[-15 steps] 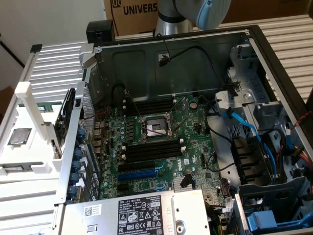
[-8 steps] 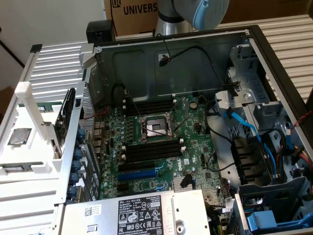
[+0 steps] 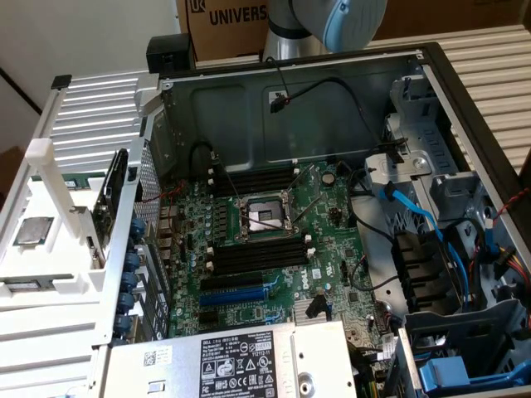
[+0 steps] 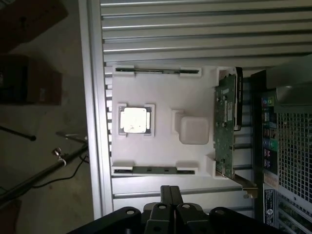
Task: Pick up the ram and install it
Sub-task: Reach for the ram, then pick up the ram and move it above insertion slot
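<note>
Crosswise on the white plastic tray point(image 4: 163, 92) lay the thin green ram stick point(image 4: 154, 170) — ahead of the black gripper point(image 4: 170, 190), jaws pressed together.

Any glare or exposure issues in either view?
Wrist view: dim overall, the white tray reads grey, the floor beside it a dull grey, the square chip on it glares to a white patch. Exterior view: evenly bright, the same tray almost washed out, the case's back wall in shade.

Silver arm point(image 3: 288, 40), apparently black end effector point(image 4: 169, 192)
</note>
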You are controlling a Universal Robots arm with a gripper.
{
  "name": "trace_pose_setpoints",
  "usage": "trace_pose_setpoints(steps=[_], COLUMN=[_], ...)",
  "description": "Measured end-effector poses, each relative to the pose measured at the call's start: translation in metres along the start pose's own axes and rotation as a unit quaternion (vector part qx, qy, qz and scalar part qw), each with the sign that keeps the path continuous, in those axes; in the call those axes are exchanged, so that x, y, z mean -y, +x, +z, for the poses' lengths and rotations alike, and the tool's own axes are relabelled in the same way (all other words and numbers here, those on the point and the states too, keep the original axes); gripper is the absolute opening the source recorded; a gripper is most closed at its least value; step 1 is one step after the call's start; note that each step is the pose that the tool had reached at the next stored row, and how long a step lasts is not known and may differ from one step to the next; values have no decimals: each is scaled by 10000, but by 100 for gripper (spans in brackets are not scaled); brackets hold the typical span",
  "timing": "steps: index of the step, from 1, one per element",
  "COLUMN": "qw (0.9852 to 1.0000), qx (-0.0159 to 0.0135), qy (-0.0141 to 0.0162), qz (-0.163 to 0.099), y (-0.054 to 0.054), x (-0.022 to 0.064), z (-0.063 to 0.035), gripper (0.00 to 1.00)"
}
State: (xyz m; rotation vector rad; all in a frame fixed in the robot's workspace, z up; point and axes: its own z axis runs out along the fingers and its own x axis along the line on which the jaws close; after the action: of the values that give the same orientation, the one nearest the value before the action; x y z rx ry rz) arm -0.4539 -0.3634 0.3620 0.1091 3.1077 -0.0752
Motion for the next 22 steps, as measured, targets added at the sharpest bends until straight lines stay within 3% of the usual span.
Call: trace_pose_setpoints(steps=[16,19,22], qw=[10000,9995,9976], qx=[6,23,40], qy=[-2,-16,-29], qz=[-5,-324,-687], y=[6,7,7], x=[0,0,0], z=[3,0,1], gripper=[10,10,10])
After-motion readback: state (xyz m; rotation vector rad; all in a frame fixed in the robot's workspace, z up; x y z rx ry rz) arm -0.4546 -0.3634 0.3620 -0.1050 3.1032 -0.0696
